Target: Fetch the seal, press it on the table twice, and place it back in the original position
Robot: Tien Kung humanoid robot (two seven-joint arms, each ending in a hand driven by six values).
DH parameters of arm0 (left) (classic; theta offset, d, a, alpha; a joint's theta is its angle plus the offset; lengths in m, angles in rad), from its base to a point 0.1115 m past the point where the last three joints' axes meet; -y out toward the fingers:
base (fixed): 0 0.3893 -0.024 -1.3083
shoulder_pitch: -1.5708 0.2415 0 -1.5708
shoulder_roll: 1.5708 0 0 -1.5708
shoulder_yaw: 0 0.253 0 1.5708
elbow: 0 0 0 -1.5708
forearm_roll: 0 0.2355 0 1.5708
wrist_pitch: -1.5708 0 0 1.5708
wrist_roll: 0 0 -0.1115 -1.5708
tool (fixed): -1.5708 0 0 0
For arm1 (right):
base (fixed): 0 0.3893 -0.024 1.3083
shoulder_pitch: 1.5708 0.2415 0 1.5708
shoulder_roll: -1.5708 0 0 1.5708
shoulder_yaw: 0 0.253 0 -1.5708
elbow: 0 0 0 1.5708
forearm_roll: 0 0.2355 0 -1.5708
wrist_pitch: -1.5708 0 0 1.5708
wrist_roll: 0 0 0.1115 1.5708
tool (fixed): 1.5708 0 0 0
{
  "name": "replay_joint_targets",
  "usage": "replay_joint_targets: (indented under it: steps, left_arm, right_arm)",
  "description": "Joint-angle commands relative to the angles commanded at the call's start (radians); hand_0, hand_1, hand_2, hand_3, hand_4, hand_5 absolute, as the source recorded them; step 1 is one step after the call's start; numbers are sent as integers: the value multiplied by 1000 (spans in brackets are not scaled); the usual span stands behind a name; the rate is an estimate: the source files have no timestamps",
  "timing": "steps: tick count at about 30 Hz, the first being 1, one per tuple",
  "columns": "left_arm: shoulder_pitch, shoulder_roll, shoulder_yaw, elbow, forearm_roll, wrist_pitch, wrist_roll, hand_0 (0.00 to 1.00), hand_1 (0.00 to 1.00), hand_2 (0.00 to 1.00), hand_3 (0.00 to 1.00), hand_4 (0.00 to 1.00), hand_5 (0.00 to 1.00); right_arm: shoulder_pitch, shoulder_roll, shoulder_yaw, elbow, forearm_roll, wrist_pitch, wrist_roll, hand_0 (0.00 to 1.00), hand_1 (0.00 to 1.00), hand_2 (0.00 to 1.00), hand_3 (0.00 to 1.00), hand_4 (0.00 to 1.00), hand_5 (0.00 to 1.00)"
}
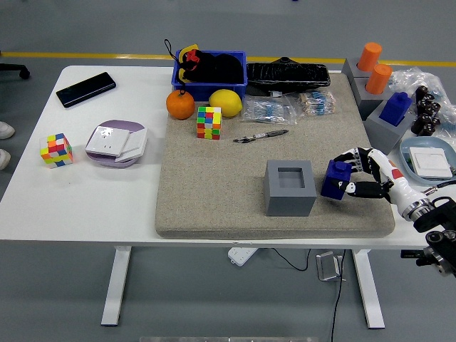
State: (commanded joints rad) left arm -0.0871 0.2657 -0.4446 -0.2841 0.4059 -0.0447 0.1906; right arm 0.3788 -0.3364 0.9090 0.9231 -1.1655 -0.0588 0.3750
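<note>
In the head view, the right hand (356, 178) is seen at the right side of the grey mat (214, 206), its fingers (356, 154) curled round a blue seal (334, 179). The seal is held upright, low over the mat or resting on it — which of the two cannot be told — just to the right of the grey holder (290, 188). The holder's square recess is empty and faces up, so it is judged to be where the seal belongs; the seal is kept close beside it, probably so that pressing and returning call for only short moves. The grip is taken from the side, which leaves the seal's underside free for stamping.

Whether either press has been made cannot be read off; no mark is visible on the mat. The left arm is not to be seen.

Elsewhere on the desk (43, 199) other things are set well apart from the work — a pen (259, 135) beyond the holder, a colour cube (209, 122), an orange (180, 105) and a lemon (225, 102) near the blue bin (210, 72). A second blue seal (396, 108) stands in another grey block at the far right.
</note>
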Motion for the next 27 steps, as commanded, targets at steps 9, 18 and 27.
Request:
replay_joint_targets:
  steps: [9,18,27]
  left_arm:
    - [1,-2,-3,0,0,0,0,735,696,687,744,670,307]
    - [0,-1,-6,0,0,0,0,736,696,687,744,670,307]
    - [-3,-3,-13,-1,2,0,-1,738,696,688,744,670,307]
  right_arm:
    - [-8,-13,17,87,-2,2,-9,522,417,433,494,738,2]
    - [-2,-36,66,244,-19,6,-30,524,417,432,494,737,2]
    - [13,-39,69,350,-1,6,-48,525,418,433,494,737,2]
